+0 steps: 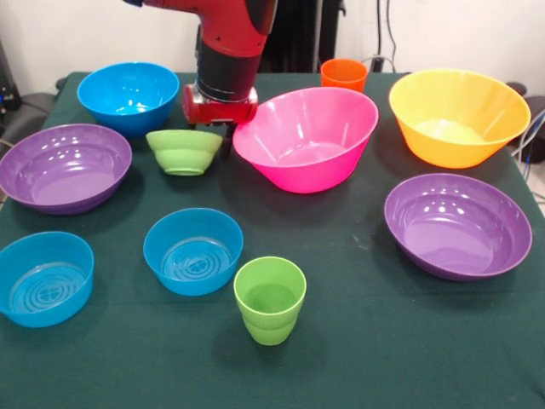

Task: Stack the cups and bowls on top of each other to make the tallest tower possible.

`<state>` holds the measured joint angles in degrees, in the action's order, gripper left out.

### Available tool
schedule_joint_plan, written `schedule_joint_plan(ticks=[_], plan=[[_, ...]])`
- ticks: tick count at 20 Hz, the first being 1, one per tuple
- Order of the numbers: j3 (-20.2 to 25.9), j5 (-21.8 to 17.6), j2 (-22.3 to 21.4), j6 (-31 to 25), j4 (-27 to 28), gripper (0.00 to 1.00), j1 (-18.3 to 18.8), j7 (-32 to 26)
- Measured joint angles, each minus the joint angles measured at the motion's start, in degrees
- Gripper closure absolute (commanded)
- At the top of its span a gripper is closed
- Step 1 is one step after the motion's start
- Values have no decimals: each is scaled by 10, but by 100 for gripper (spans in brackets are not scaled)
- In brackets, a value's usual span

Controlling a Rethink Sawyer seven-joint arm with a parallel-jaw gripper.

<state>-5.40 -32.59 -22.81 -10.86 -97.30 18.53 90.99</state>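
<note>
I am hovering my hand [218, 119] just behind the small lime green bowl [184, 151], pink bowl [306, 136] beside.

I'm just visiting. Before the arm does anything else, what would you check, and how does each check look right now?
1. Tower started: not ok; nothing is stacked.
2. Pieces upright: mostly ok; the pink bowl tilts.
3. Orange cup free: ok, alone behind the pink bowl.
4. Claw open or shut: cannot tell; its tips are hidden behind the small green bowl.
5. Green cup reachable: ok, standing apart at the front.
</note>
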Motion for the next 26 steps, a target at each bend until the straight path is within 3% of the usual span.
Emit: schedule_joint_plan(ticks=[1,2,18,26], plan=[[-1,0,0,1,0,0,-1,0],[-2,0,1,1,0,100,-1,0],[-14,1,-10,-2,0,100,-4,0],[-14,16,-25,-36,0,100,-11,0]])
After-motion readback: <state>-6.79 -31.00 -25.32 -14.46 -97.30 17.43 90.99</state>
